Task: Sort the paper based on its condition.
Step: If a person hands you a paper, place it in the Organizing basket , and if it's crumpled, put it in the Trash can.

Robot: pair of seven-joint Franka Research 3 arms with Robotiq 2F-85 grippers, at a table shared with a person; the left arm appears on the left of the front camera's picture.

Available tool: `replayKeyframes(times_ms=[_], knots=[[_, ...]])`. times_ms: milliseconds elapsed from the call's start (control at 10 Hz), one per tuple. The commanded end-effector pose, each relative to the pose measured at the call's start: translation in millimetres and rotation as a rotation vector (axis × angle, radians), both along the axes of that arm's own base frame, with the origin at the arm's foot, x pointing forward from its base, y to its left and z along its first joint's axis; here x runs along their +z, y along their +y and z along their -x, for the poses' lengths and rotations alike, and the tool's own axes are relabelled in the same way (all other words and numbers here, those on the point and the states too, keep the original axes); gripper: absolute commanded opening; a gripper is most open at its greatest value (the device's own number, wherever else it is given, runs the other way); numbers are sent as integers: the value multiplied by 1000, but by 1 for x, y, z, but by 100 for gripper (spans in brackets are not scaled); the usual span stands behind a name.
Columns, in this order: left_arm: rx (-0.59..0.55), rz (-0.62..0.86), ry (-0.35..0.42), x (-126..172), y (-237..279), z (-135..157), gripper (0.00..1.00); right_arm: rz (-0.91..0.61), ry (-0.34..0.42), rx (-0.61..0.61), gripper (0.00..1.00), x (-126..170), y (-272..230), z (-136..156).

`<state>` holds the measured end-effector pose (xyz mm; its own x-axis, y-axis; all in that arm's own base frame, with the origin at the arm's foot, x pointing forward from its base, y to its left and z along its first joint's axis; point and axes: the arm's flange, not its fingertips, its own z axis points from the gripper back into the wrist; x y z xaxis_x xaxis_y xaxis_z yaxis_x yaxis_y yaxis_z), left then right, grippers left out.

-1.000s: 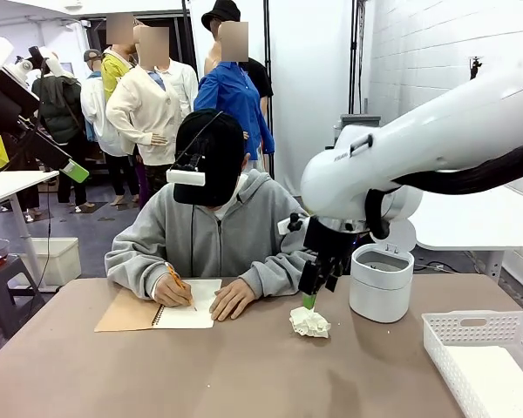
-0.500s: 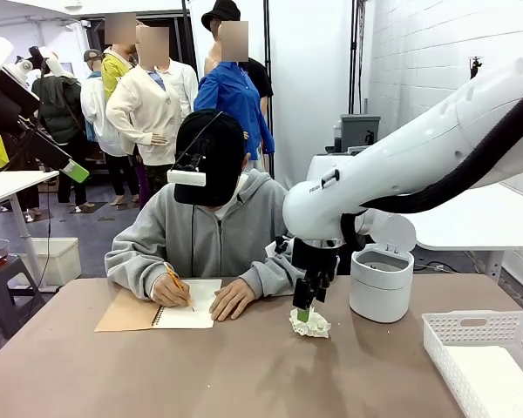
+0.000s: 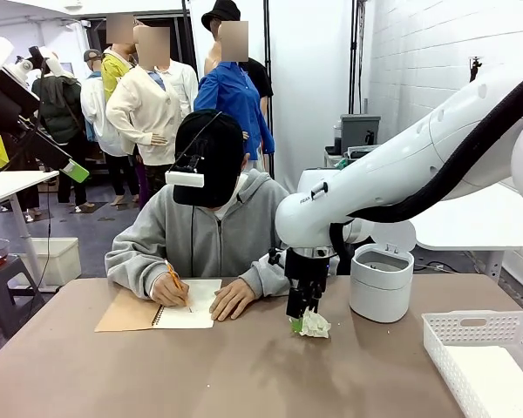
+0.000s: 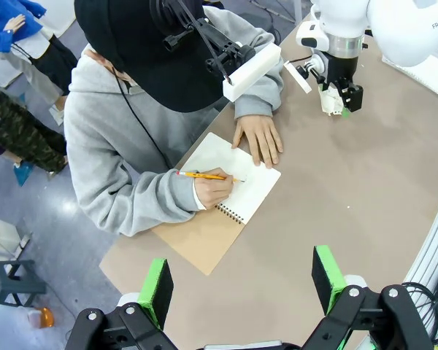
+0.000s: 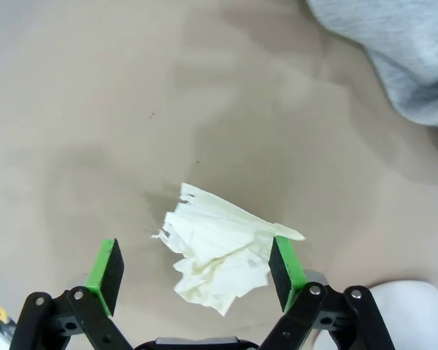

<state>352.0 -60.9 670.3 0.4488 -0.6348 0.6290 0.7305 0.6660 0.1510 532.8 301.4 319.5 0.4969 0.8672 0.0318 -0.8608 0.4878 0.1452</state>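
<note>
straddles the crumpled paper wad point(image 5: 217, 251) with right end effector point(image 5: 196, 265) spread apart, pads point(image 5: 106, 266) at 3 and 9 o'clock, for clamping.

Front across table point(image 3: 200, 374); left wrist high overhead; right wrist close; all share paper point(image 3: 314, 324).

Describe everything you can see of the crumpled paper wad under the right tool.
The crumpled paper wad is white to pale cream, a thin sheet creased into a loose, lumpy clump with jagged, torn-looking edges and one pointed corner sticking out. It lies on the tan table, near the person's grey sleeve. The right tool straddles it with jaws open, green pads either side; whether one pad touches it is unclear.
</note>
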Motion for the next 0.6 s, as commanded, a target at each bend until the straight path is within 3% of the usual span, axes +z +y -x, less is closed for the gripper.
replayKeyframes(times_ms=[0, 500], knots=[[4, 4, -11, 1, 0, -1, 100, 4, 16, 23, 100, -1, -2, 2], [4, 4, -11, 1, 0, -1, 100, 115, -82, 58, 100, -11, -5, 5]])
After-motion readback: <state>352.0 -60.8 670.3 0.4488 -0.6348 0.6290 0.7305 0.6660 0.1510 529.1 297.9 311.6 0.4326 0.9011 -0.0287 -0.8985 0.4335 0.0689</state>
